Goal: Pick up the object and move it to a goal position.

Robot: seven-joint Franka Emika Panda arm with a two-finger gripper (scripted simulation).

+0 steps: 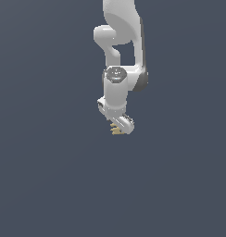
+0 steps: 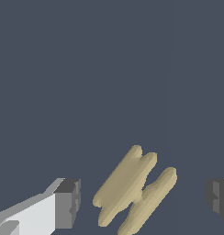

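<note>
Dark pads (image 2: 68, 202) of the end effector (image 2: 143, 202) sit closest to the wrist camera, spread wide with the tan object (image 2: 134, 190) lying between them, clear of both and touched by neither. So the end effector is released, straddling the piece. The object lies slantwise to the line between the pads, its slatted ridges running diagonally. In the exterior view the arm (image 1: 119, 51) points down and the object (image 1: 116, 131) peeks out just under the end effector (image 1: 122, 125). To grasp well, I judge it best to rotate the wrist until the pads face the long flat sides, centre them, then close evenly so the piece does not twist out.
</note>
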